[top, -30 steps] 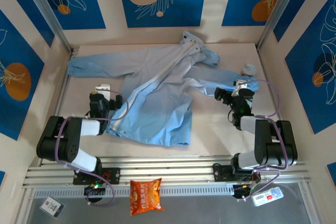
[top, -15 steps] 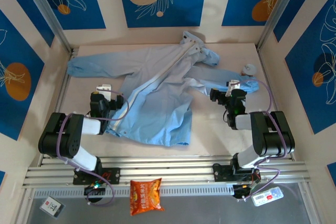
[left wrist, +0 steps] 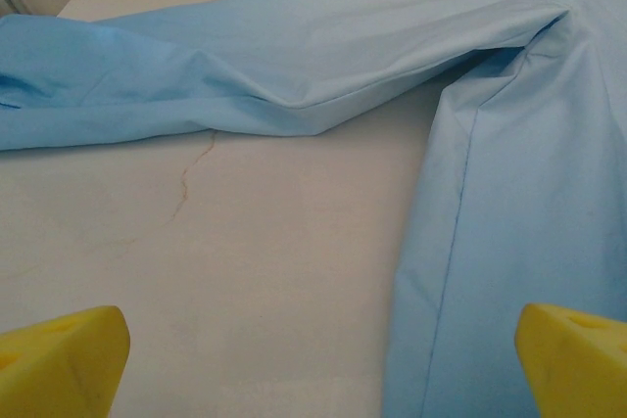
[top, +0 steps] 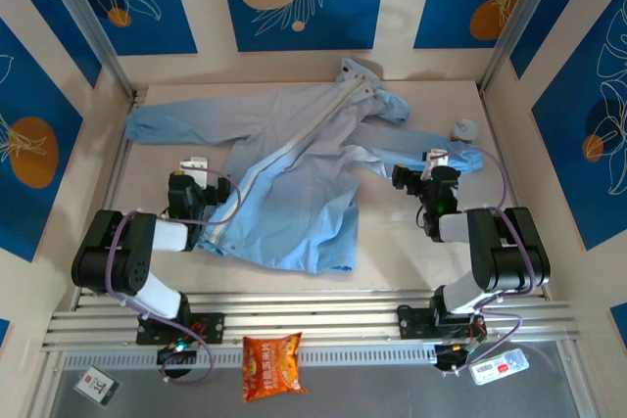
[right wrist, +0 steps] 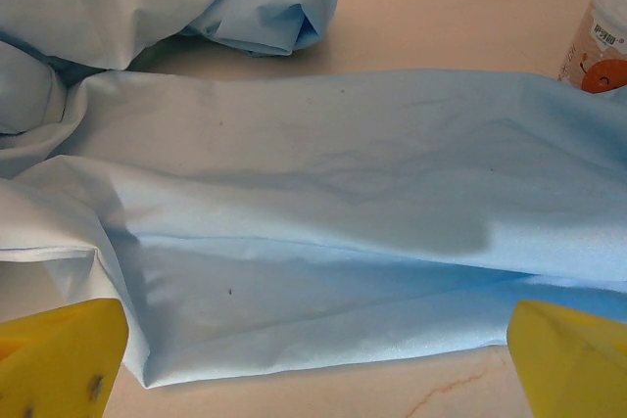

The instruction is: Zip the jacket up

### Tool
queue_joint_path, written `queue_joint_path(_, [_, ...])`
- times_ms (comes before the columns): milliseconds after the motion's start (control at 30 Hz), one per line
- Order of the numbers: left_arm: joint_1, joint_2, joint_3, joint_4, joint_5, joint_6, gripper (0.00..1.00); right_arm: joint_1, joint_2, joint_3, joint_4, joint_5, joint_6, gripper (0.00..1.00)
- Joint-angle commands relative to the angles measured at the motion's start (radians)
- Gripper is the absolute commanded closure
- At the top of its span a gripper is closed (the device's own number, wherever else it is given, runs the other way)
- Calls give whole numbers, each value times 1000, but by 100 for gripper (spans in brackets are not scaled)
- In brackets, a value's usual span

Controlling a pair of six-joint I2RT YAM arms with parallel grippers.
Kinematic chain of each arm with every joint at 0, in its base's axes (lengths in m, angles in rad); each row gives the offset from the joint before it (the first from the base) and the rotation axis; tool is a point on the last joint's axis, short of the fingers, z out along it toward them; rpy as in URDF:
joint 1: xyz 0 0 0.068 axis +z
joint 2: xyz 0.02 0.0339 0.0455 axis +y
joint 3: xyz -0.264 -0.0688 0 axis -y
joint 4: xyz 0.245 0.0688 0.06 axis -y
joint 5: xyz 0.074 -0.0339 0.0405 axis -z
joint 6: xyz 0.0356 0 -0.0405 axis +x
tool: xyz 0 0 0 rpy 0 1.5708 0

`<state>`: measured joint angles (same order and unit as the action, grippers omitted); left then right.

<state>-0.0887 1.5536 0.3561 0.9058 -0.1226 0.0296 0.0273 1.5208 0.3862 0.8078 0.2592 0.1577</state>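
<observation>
The light-blue jacket lies spread across the table, its whitish zipper strip running diagonally from the hood down to the near hem. My left gripper hovers at the jacket's left edge, below the left sleeve. In the left wrist view its yellow fingertips stand wide apart, the left one over bare table, the right one over the jacket body. My right gripper is over the right sleeve. In the right wrist view its fingertips are open above the jacket sleeve, holding nothing.
A small can stands at the far right near the sleeve end, and the same can is in the right wrist view. An orange snack bag lies on the front shelf below the rails. Walls close in the table on three sides.
The right arm moved a little left and forward over the right sleeve, then stopped. The left arm and the jacket have not moved.
</observation>
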Motion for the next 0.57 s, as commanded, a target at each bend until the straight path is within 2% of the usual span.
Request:
queue_joint_path(0, [14, 10, 14, 40, 25, 12, 0, 5, 1, 8, 37, 18, -17, 1])
queue_joint_path(533, [12, 9, 14, 39, 26, 15, 0, 5, 1, 8, 38, 16, -19, 1])
